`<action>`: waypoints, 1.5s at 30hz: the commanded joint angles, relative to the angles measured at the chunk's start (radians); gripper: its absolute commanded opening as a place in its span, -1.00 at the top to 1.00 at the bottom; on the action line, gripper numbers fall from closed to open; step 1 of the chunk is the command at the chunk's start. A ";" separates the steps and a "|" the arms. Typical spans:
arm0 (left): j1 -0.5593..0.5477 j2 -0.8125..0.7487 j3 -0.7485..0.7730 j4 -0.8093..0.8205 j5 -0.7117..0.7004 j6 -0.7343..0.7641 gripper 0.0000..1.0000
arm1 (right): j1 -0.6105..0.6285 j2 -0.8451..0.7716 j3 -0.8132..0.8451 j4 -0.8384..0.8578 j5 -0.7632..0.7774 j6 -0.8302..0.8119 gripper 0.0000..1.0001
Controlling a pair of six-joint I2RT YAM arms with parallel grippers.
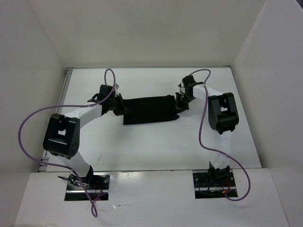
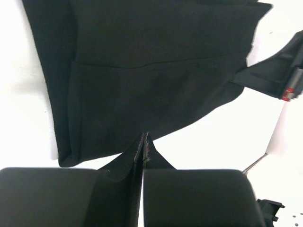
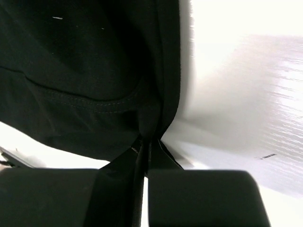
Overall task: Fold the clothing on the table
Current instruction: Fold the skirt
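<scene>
Closest to the wrist cams are my own fingers, so starting there. Left pincer (image 2: 143, 142) is pressed together, tips meeting right on the near edge of the clothing (image 2: 142, 85). It looks like I've nipped just the hem, though I can't tell how much fabric is really in there. Right pincer (image 3: 147, 144) is pressed together too, and that one's clearer: the black cloth bunches and funnels down into the tips, so it's pinching the fabric for sure.

Moving outward, the clothing lies as a wide dark strip across the middle of the table (image 1: 142, 146), towards the far side, stretched between my two arms with one pincer at each short end. A stitched seam runs across it in both wrist views, and near the left edge one layer seems to lie over another.

Why hold it like this? My guess is that grabbing both ends lets me lift them together and carry them over evenly, without the cloth skewing or sagging to one side. Low, flat grips at the edge make sense for thin fabric lying flush on a smooth top.

Purple cables (image 1: 28, 127) loop off both arms, well clear of the cloth. Brands or writing: nothing readable anywhere, and the garment is plain black.
</scene>
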 commanded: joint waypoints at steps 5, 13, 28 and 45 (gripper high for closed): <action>-0.019 -0.063 0.019 0.041 0.038 -0.018 0.97 | -0.030 -0.062 -0.066 0.007 0.158 0.046 0.98; -0.109 0.017 0.086 0.059 0.003 -0.028 0.97 | -0.050 -0.157 -0.135 -0.027 0.235 0.067 0.98; -0.186 0.192 0.124 0.082 -0.184 -0.057 1.00 | -0.030 -0.258 -0.114 -0.097 0.290 0.119 0.98; -0.195 0.204 0.091 0.101 -0.193 -0.066 1.00 | 0.203 -0.243 0.170 -0.211 0.364 0.182 0.98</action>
